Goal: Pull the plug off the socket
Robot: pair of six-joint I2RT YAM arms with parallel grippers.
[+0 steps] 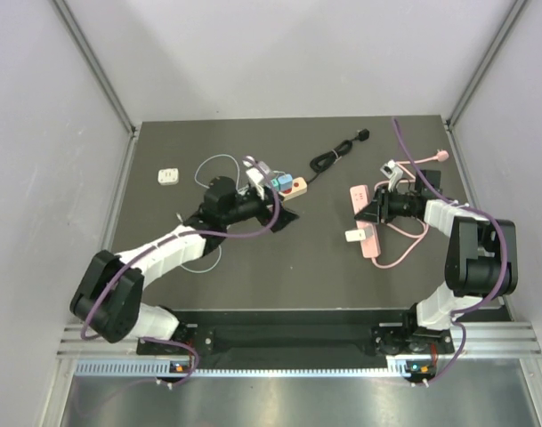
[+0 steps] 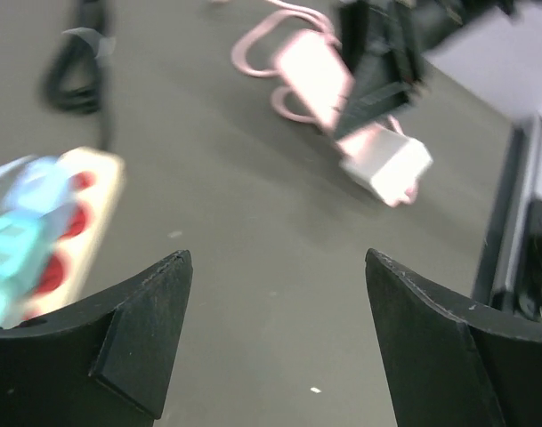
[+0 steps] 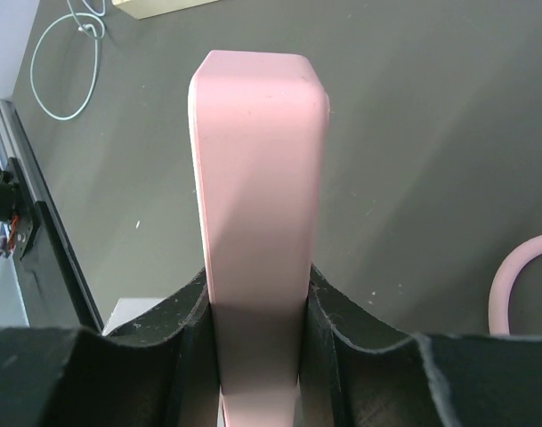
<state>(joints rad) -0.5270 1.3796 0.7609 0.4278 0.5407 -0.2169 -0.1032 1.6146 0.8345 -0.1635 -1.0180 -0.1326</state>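
Our right hand (image 3: 259, 294) is clamped on the pink socket strip (image 3: 257, 160), with one finger pressed on the socket face and the other on the back, so we've got it roughly mid-length. The white plug (image 1: 351, 236) sits against that strip just near of the hand, sticking out to the left. The strip is held up above the right half of the dark surface (image 1: 297, 267), and a bit of its pink cable (image 3: 500, 298) curls beside it. Our left hand (image 2: 277, 258) is spread wide with nothing between the fingers, hovering left of centre, well apart from the plug. Just beside it there's a beige strip (image 2: 88, 200) with red sockets and blue plugs (image 2: 21, 240) in it.
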